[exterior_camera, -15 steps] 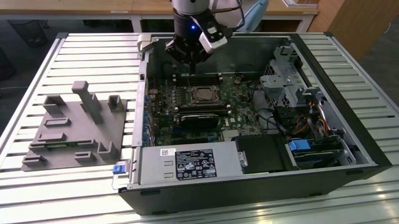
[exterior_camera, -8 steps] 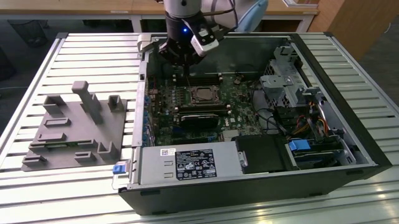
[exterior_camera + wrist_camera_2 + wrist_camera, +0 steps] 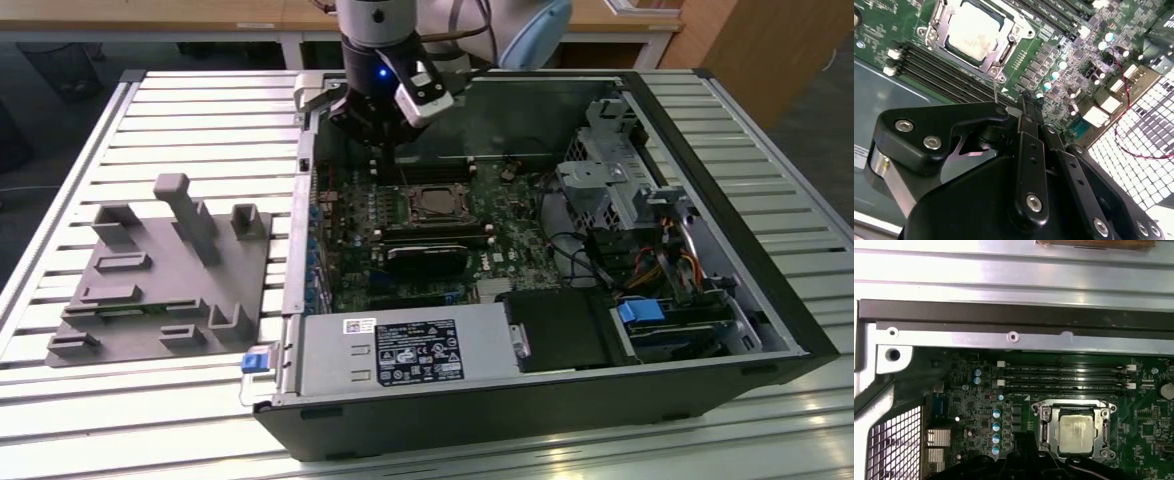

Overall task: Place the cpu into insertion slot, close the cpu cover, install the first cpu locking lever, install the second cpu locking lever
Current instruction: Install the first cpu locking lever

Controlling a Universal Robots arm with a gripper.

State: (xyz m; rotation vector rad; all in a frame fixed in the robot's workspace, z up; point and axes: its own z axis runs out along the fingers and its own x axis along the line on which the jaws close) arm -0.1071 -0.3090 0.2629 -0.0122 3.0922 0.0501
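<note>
The open case (image 3: 561,250) lies on the slatted table (image 3: 160,110), board facing up for access. The cpu (image 3: 1077,434) sits in the slot (image 3: 1046,430) under the cover (image 3: 1074,406). The gripper (image 3: 1026,107) hangs just beside it, fingers pressed together.

We observe printed labels on the power supply (image 3: 400,352) in the exterior view, one white and one black; we find their text too small to read
</note>
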